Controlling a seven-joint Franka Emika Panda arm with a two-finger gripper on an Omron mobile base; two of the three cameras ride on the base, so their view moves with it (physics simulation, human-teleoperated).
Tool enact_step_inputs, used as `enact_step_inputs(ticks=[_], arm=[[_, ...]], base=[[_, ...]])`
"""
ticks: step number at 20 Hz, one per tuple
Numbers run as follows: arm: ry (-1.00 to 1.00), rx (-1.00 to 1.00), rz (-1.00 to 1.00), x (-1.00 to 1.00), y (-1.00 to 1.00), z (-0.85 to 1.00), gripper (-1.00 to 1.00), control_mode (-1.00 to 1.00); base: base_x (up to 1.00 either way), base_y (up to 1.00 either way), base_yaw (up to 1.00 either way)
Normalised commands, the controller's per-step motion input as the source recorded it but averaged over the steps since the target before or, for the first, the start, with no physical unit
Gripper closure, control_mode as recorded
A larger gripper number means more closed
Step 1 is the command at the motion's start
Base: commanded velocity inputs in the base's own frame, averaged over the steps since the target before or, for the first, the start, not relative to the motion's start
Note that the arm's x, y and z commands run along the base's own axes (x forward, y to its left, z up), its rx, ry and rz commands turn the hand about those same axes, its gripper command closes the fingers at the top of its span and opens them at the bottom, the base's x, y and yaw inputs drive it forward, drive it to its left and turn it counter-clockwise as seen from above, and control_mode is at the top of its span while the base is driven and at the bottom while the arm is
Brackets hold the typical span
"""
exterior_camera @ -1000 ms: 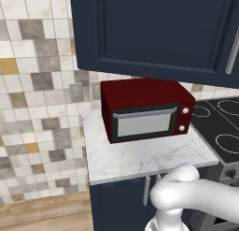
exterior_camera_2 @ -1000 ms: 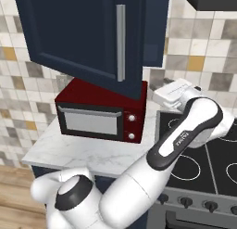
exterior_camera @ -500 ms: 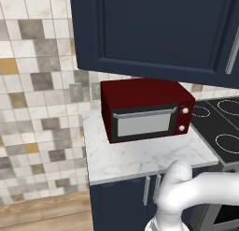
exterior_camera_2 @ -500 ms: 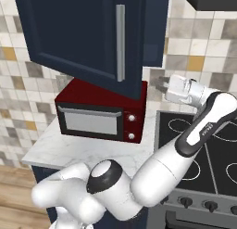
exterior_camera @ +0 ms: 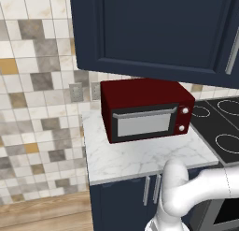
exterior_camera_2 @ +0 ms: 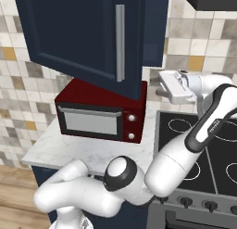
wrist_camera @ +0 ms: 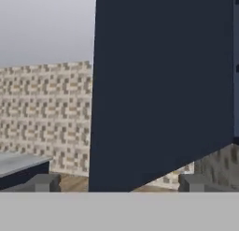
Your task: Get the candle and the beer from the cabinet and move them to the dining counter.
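The gripper (exterior_camera_2: 162, 88) hung above the stove (exterior_camera_2: 203, 149), just right of the cabinet (exterior_camera_2: 88, 33), its 2 fingers spread apart with nothing between them. The cabinet door was partly open (its silver handle (exterior_camera_2: 120, 42) ran vertically near the right edge), but the candle and beer could not be seen. Below the cabinet, a red microwave (exterior_camera: 147, 109) sat on the marble worktop (exterior_camera: 140, 155). The hand view faced a navy panel (wrist_camera: 163, 85).

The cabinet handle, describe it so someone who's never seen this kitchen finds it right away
Start at the dark navy wall cabinet hanging over the red microwave. On its panelled door, near the edge closest to the stove, runs the handle: a long vertical silver bar, unlike the short handles on the base cabinets below.
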Motion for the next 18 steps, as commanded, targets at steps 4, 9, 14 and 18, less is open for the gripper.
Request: enact_step_inputs(ticks=[4, 9, 14, 18], arm=[[-0.17, -0.11, 0.08, -0.8, 0.49, 0.0, -1.0, -1.0], [-0.14, -0.1, 0.03, -0.83, 0.6, 0.0, -1.0, -1.0], [-0.05, -0.07, 0.0, -0.7, 0.81, 0.0, -1.0, -1.0], [0.0, -0.04, 0.0, -0.58, 0.85, 0.0, -1.0, -1.0]], base=[[0.0, 0.0, 0.0], [0.0, 0.0, 0.0], [0.0, 0.0, 0.0], [0.0, 0.0, 0.0]])
